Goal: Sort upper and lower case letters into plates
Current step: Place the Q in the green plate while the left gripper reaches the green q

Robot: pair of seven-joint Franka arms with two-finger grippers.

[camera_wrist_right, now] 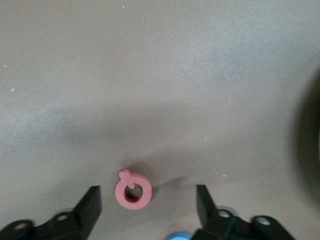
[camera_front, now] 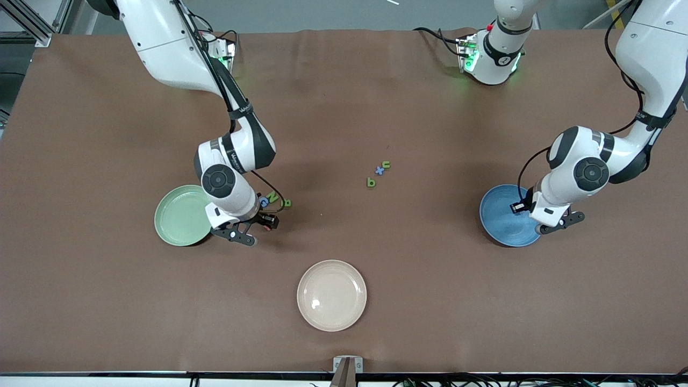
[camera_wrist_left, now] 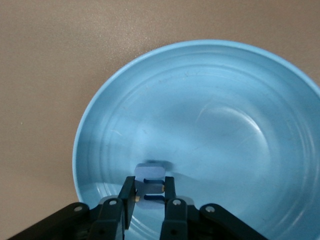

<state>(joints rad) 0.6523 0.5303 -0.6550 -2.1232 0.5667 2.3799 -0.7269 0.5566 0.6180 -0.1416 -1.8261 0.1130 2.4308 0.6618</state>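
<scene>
Left pincer (camera_wrist_left: 150, 192) pinches blue m (camera_wrist_left: 151, 186) over blue plate (camera_wrist_left: 210, 100); right pincer (camera_wrist_right: 147, 200) wide open around pink Q (camera_wrist_right: 133, 190).

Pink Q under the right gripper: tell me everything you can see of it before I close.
The pink Q is a chunky pink-red ring with a small tail nub and a round centre hole, matte, foam-like or plastic by the look. It lies flat on the brown table, casting a soft shadow. It sits between the open fingers of the right gripper, closer to one finger, touching neither. A bit of a blue piece shows beside it, apart. In the front view the arm hides it.
</scene>
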